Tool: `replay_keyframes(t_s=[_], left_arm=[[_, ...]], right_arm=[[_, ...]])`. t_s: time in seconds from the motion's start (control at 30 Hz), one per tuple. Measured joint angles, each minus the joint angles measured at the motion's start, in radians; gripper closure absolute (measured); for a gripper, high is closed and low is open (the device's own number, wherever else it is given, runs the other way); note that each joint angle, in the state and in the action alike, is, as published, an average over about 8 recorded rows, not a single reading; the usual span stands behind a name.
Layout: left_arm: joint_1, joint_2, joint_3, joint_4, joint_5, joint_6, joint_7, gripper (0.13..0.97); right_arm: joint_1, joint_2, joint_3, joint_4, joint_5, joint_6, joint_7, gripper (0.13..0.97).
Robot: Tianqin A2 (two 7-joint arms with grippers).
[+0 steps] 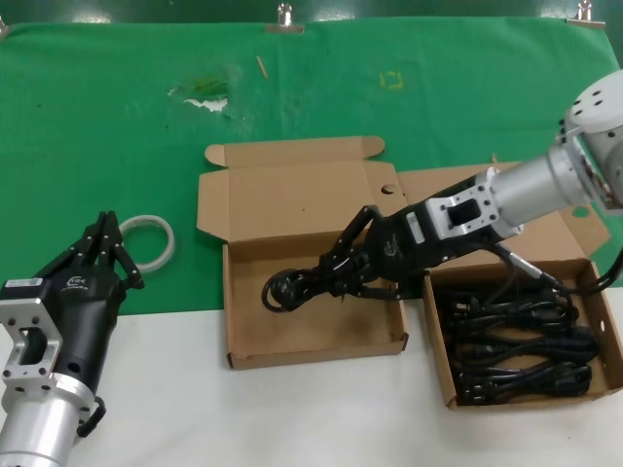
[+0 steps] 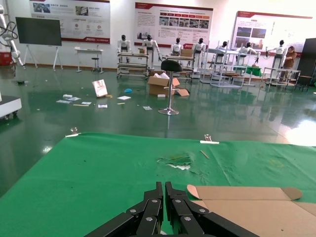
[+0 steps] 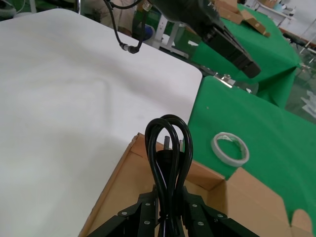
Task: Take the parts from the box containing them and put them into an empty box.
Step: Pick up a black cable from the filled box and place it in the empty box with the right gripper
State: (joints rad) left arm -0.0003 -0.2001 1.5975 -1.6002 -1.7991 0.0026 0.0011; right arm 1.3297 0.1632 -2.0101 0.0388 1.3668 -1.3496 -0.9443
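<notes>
The right hand (image 1: 341, 270) reaches in from the right and hangs over the left box (image 1: 316, 341), its fingers pinched on a black power cord (image 1: 292, 287). The cord's looped end sticks out to the left past the fingertips, over the tray's left half (whether it touches the cardboard floor I cannot tell). That box is the squarish one, its lid (image 1: 292, 190) folded back on the far side with two rounded ear tabs; apart from the held cord its tray is bare. Just beside it on the right sits the other cardboard box (image 1: 608, 375), with the remaining cords (image 1: 516, 345) lying in rows inside it. The left hand (image 1: 97, 248) rests at the near left of the tabletop (image 1: 292, 418), fingers pressed together, pointing to the far side, past the left of a white tape ring (image 1: 148, 238) on the green cloth (image 1: 97, 117).
</notes>
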Motion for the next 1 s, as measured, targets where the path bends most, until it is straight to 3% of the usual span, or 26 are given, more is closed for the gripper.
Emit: replay_keyframes(t_s=[1.0], left_arm=[[0.0,0.0,0.0,0.0,0.0,0.0,0.0,0.941]], right_arm=[[-0.037,-0.055,-0.039,-0.026,-0.055,0.139,0.109,0.881]])
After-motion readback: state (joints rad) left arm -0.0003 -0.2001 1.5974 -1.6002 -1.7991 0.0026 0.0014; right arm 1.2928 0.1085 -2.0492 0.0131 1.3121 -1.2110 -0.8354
